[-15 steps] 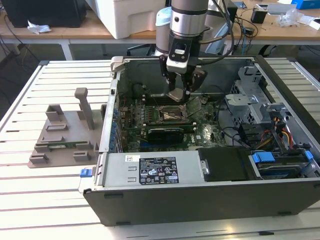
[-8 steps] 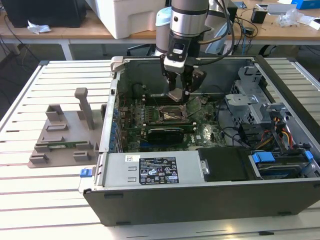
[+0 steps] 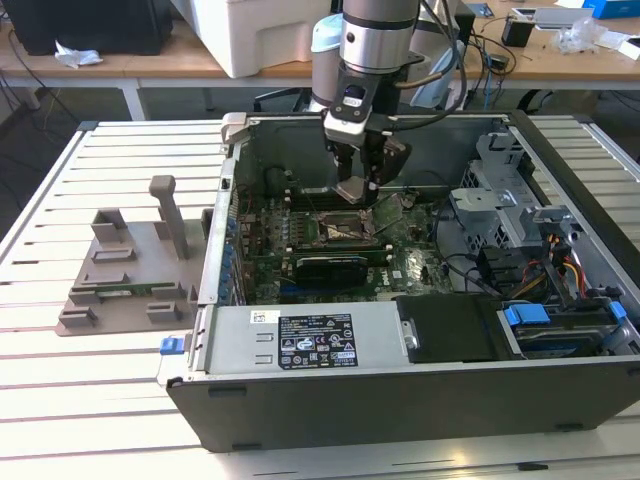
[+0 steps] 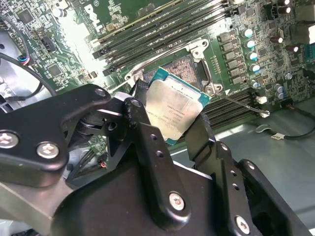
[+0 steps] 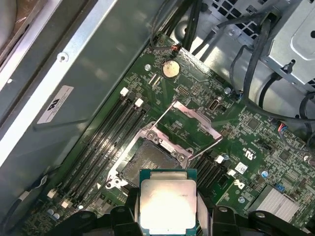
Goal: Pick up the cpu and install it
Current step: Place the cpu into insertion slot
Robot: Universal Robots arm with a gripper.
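The gripper is clamped on the cpu, with its two black fingers pinching opposite edges of the chip. It hangs inside the open computer case, just above the motherboard. In the first wrist view the cpu shows its metal top and sits near the bare socket, whose hinged plate stands open. The chip is not seated yet.

I'd judge it light, stiff and thin, with a smooth lid that could slip and a delicate underside. The edges look like the right place to hold it, as here.

I count one cpu, one socket and one gripper with two fingers. There are also black memory slots just beside the socket, and one grey holder block on the counter beside the case.
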